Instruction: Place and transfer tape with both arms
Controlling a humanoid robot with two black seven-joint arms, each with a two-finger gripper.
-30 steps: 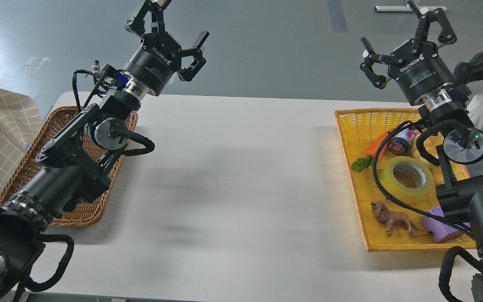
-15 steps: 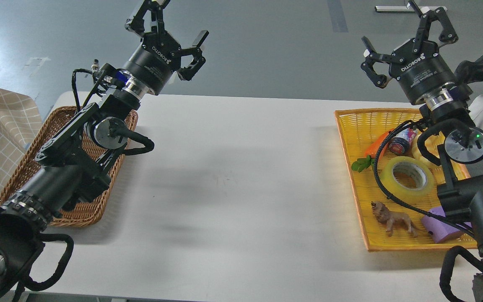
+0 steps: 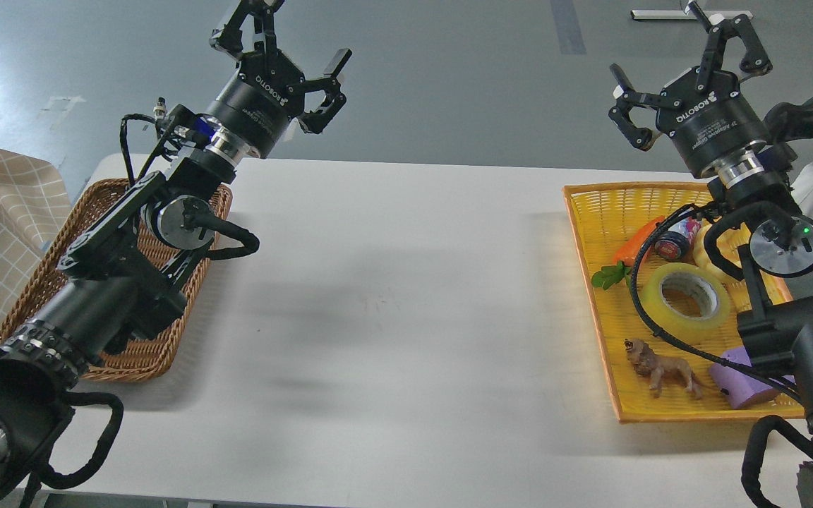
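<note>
waiting to start, the tape [image 3: 687, 301] lies untouched in the yellow tray [image 3: 593, 212]. both grippers, left gripper [image 3: 283, 42] and right gripper [image 3: 689, 60], hang spread wide, holding nothing. next, the right one likely must descend onto the roll.

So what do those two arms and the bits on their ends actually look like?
Both arms are black, built of thick round segments joined by silver discs, with black corrugated cables looping outside. The left tool and right tool are black cylinders lettered ROBOTIQ in white, with jointed claw fingers. The right arm shows a small green light.

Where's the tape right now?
In the head view, the tape lies flat in the yellow tray on the table's right side, between the toy lion and small can.
</note>
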